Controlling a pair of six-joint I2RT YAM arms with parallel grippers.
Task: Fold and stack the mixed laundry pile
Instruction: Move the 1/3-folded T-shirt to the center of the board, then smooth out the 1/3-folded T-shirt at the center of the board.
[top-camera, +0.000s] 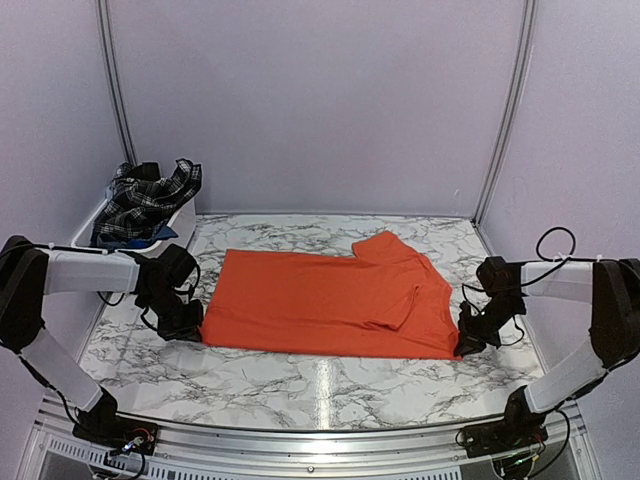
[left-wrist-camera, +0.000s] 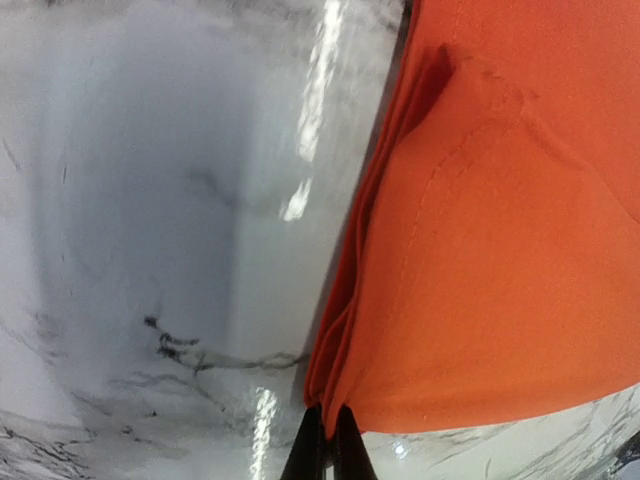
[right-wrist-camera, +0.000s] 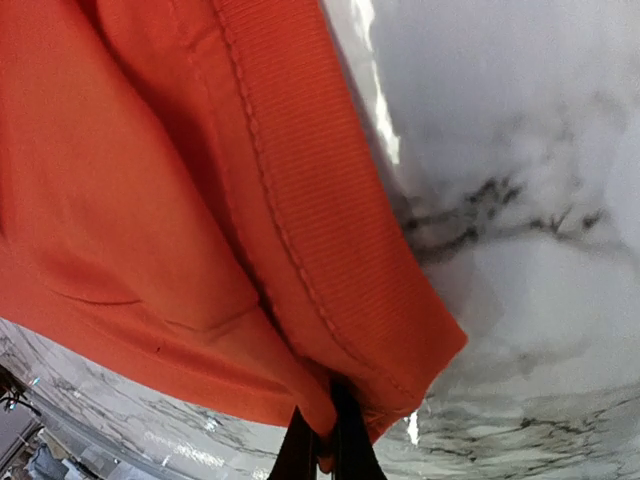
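T-shirt: plain bright orange T-shirt (top-camera: 320, 300), spread flat mid-table on the glossy marble-patterned table (top-camera: 300, 385).
Left gripper (left-wrist-camera: 327, 452): pinched together on the shirt's layered near-left corner.
Right gripper (right-wrist-camera: 322, 450): clamped on a ribbed, stitched band at its near-right corner.
Top view only: black-and-white plaid cloth (top-camera: 148, 198) over a dark blue piece (top-camera: 160, 234), heaped in the white plastic bin (top-camera: 183, 216) at the far left corner.

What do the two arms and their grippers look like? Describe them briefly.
Both the left arm and right arm have pale grey tubular links joined by bulky black joints. Thin black cables loop beside the wrists. The left gripper and right gripper are black, with slim dark fingers.
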